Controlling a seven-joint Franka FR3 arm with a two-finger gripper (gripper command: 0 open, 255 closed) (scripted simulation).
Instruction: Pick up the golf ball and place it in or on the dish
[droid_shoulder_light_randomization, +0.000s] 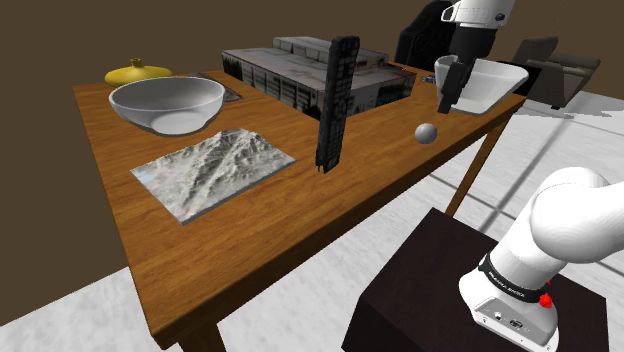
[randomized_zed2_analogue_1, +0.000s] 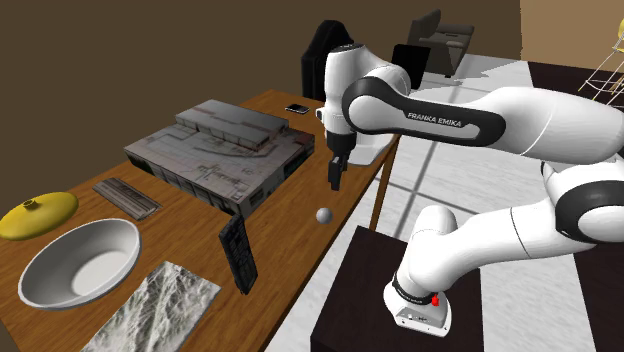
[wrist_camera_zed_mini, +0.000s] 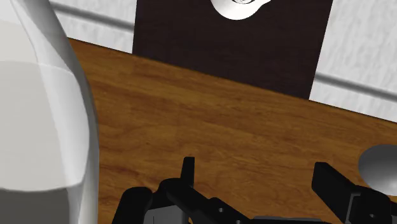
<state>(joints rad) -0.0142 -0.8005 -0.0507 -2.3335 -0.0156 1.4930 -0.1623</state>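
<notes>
Shoulder view: The dish, white and squarish with sloping walls, stands at the far corner of the wooden table. What shows of its inside is smooth and white. The gripper hangs in front of it. The golf ball, a plain grey sphere, lies on the wood near the dish, apart from the gripper. A round white bowl stands at this view's left, with a smooth interior.

Second exterior view: The gripper points down. The golf ball rests on the table below it, untouched.

Wrist view: The fingers are spread, with wood grain between them. The golf ball lies outside one finger, and the dish's curved wall lies outside the other.
</notes>
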